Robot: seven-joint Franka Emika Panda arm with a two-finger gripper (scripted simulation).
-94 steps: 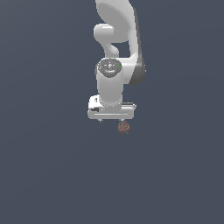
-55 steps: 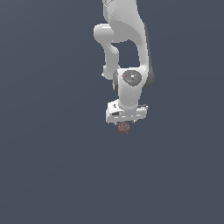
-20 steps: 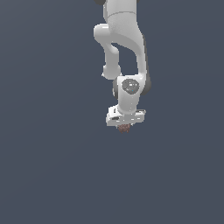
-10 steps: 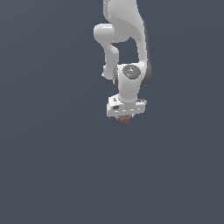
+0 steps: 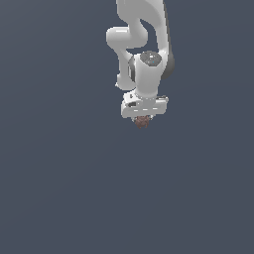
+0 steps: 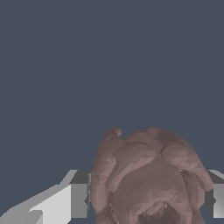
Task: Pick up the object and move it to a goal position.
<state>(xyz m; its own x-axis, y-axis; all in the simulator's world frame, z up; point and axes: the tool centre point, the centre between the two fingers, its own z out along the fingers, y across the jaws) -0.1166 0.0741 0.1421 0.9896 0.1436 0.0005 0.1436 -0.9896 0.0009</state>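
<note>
The gripper (image 5: 142,119) is clamped on the object (image 5: 142,121), a bumpy reddish-brown lump. In the wrist view the lump (image 6: 148,177) fills the gap between the two fingers (image 6: 78,200), each dark pad pressing a flank; no gap shows on either side. The jaws stand only as far apart as the lump is wide, near full opening. In the exterior view the lump hangs just below the white hand, partly hidden by it, with the arm (image 5: 144,44) folded above.

Progress, as a judgement: the grasp is done. Whether the lump is clear of the floor (image 5: 59,188) cannot be confirmed, since no shadow or contact line shows on the plain grey surface. No goal marker is visible in either view, so the remaining distance to the goal cannot be told. What is left appears to be the carry to the goal position, with the grip kept firm on the lump's uneven surface
</note>
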